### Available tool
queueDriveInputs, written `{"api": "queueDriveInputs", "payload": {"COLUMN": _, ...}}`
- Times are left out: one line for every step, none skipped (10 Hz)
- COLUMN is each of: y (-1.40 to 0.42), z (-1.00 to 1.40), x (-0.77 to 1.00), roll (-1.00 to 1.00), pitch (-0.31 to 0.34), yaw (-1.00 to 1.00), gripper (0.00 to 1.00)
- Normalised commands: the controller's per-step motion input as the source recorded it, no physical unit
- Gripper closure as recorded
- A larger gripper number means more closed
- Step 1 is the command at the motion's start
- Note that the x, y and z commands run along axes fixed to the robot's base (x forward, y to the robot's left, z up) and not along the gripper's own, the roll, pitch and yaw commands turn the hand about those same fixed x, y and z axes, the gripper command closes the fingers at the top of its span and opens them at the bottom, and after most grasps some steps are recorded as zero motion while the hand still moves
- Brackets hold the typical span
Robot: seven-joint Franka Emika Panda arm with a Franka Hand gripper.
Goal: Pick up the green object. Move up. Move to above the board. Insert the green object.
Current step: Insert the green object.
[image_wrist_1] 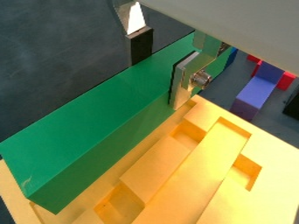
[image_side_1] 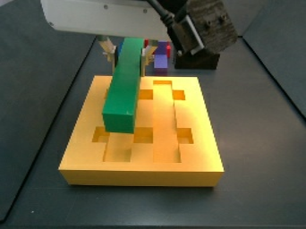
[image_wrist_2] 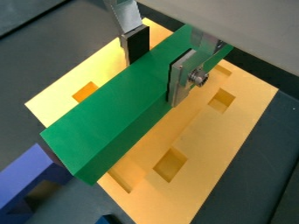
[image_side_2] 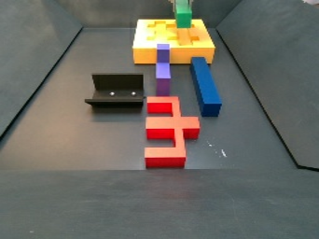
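My gripper (image_wrist_1: 162, 66) is shut on the green object (image_wrist_1: 105, 140), a long green bar, with one silver finger on each long side. The bar hangs about level over the orange-yellow board (image_wrist_1: 198, 175) and runs lengthwise along its grooves. The gripper (image_wrist_2: 159, 63), green bar (image_wrist_2: 117, 122) and board (image_wrist_2: 222, 149) show in both wrist views. In a side view the bar (image_side_1: 122, 89) reaches towards the board's (image_side_1: 143, 165) near square holes, under the gripper (image_side_1: 125, 45). I cannot tell whether its near end touches. In a side view the bar (image_side_2: 184, 17) stands over the far board (image_side_2: 156, 39).
A blue bar (image_side_2: 206, 84) and a purple bar (image_side_2: 162, 63) lie in front of the board. Red pieces (image_side_2: 169, 131) lie nearer the camera. The fixture (image_side_2: 116, 91) stands to the left. A small black block (image_side_1: 198, 58) sits behind the board.
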Motion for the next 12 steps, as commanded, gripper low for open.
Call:
{"api": "queueDriveInputs", "payload": {"y": 0.00, "z": -0.25, "x": 0.00, "roll": 0.00, "pitch": 0.000, "yaw": 0.00, "gripper": 1.00}}
{"api": "queueDriveInputs", "payload": {"y": -0.07, "z": -0.26, "x": 0.00, "roll": 0.09, "pitch": 0.000, "yaw": 0.00, "gripper": 1.00}}
{"api": "queueDriveInputs", "payload": {"y": -0.11, "z": -0.25, "x": 0.00, "roll": 0.13, "pitch": 0.009, "yaw": 0.00, "gripper": 1.00}}
{"api": "queueDriveInputs", "payload": {"y": -0.14, "z": -0.26, "x": 0.03, "roll": 0.12, "pitch": 0.011, "yaw": 0.00, "gripper": 1.00}}
{"api": "queueDriveInputs", "payload": {"y": -0.17, "z": -0.37, "x": 0.06, "roll": 0.11, "pitch": 0.000, "yaw": 0.00, "gripper": 1.00}}
{"api": "queueDriveInputs", "payload": {"y": -0.22, "z": -0.48, "x": 0.00, "roll": 0.08, "pitch": -0.057, "yaw": 0.00, "gripper": 1.00}}
{"api": "queueDriveInputs", "payload": {"y": -0.20, "z": -0.50, "x": 0.00, "roll": 0.07, "pitch": -0.080, "yaw": 0.02, "gripper": 1.00}}
{"api": "queueDriveInputs", "payload": {"y": -0.13, "z": -0.35, "x": 0.00, "roll": 0.03, "pitch": -0.087, "yaw": 0.13, "gripper": 1.00}}
{"api": "queueDriveInputs", "payload": {"y": -0.07, "z": -0.10, "x": 0.00, "roll": 0.03, "pitch": -0.024, "yaw": 0.17, "gripper": 1.00}}
{"api": "queueDriveInputs", "payload": {"y": -0.03, "z": -0.13, "x": 0.00, "roll": 0.01, "pitch": -0.033, "yaw": 0.19, "gripper": 1.00}}
{"api": "queueDriveInputs", "payload": {"y": 0.00, "z": -0.21, "x": 0.00, "roll": 0.00, "pitch": -0.073, "yaw": 0.17, "gripper": 1.00}}
{"api": "queueDriveInputs", "payload": {"y": 0.00, "z": -0.22, "x": -0.07, "roll": 0.00, "pitch": -0.067, "yaw": 0.13, "gripper": 1.00}}
